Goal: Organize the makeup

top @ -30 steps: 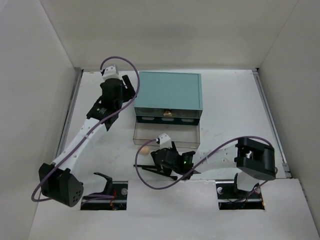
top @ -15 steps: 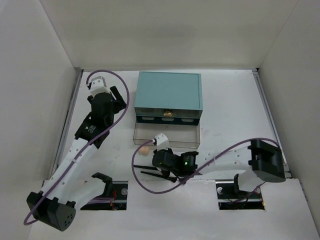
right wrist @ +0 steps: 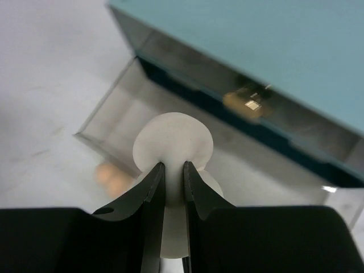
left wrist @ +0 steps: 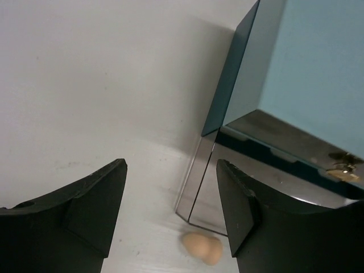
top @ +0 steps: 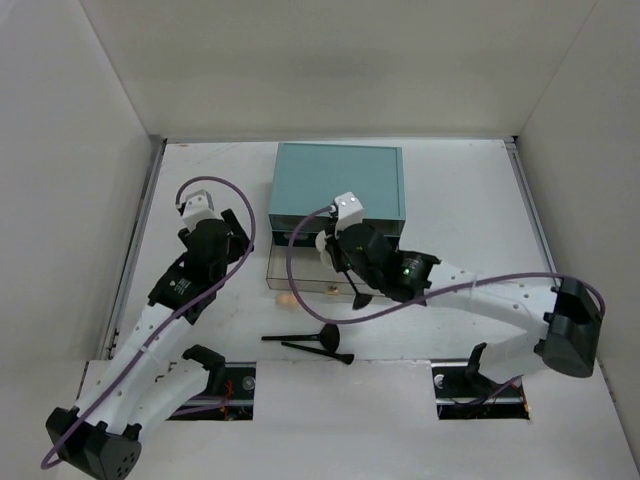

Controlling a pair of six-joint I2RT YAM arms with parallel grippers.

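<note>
My right gripper [right wrist: 173, 165] is shut on the round cream puff [right wrist: 170, 139], pinching it on edge. It hangs over the open clear drawer [right wrist: 108, 116] in front of the teal box [top: 338, 180]. In the top view the right gripper [top: 335, 255] sits just in front of the box. The peach egg-shaped sponge [left wrist: 203, 247] lies on the table by the drawer's left front corner, also seen as the sponge [top: 288, 297]. My left gripper [left wrist: 170, 165] is open and empty above and behind the sponge, left of the drawer [left wrist: 196, 182]. Two black brushes [top: 310, 343] lie on the table near the front.
The teal box's front has a gold knob [right wrist: 244, 99], and the box [left wrist: 307, 62] is close on the left gripper's right. White walls enclose the table on the left, back and right. The arm bases stand at the near edge.
The right gripper shut on the puff beside the brushes and carried it up and back over the drawer. The left arm drew back from the box's far left corner toward the near side.
</note>
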